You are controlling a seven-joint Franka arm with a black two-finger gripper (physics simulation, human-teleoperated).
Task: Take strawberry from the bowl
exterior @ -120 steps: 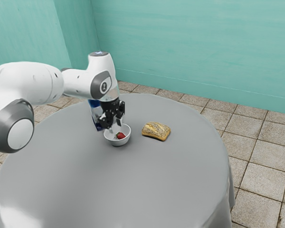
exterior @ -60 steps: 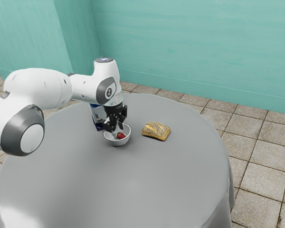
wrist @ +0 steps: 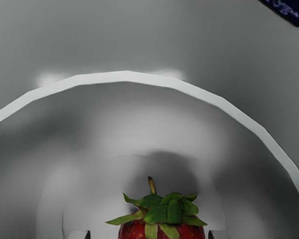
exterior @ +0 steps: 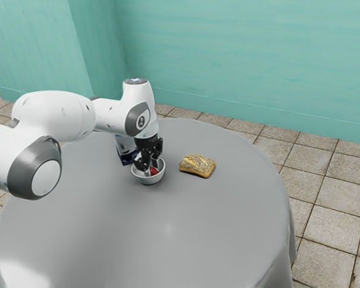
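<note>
The gripper [exterior: 152, 171] points down into the bowl, and its two fingers [wrist: 79, 235] are parted, one at each side of the strawberry [wrist: 162, 214]. Between the strawberry and one of the fingers I can see a gap; at the other finger the distance is very small, and it is perhaps a touch, but I cannot tell this with certainty. So the gripper is spread around the fruit and is not closed on it.

The strawberry lies inside the bowl [exterior: 148, 180], low down, over the flat round bottom. It is red, with a crown of green leaves and a short stem which points away from the line of the fingers. A dark shadow falls on the inner surface of the bowl beside the leaves. The bowl is white, round and upright, with a thin rim.

Near the bowl, and partly hidden behind the gripper in the exterior view, there is a package [exterior: 125, 145] in white and dark blue. The wrist view shows its dark corner with pale lettering, apart from the rim. Toward the exterior view's right of the bowl lies a piece of bread [exterior: 197, 165], golden brown with a speckled crust, not touching the bowl.

All these things are on a round table [exterior: 168, 228] with a grey cloth. The white arm [exterior: 54, 117] comes in from the exterior view's left. Beyond the table are a floor [exterior: 333, 198] of beige tiles and a turquoise wall [exterior: 240, 60].
</note>
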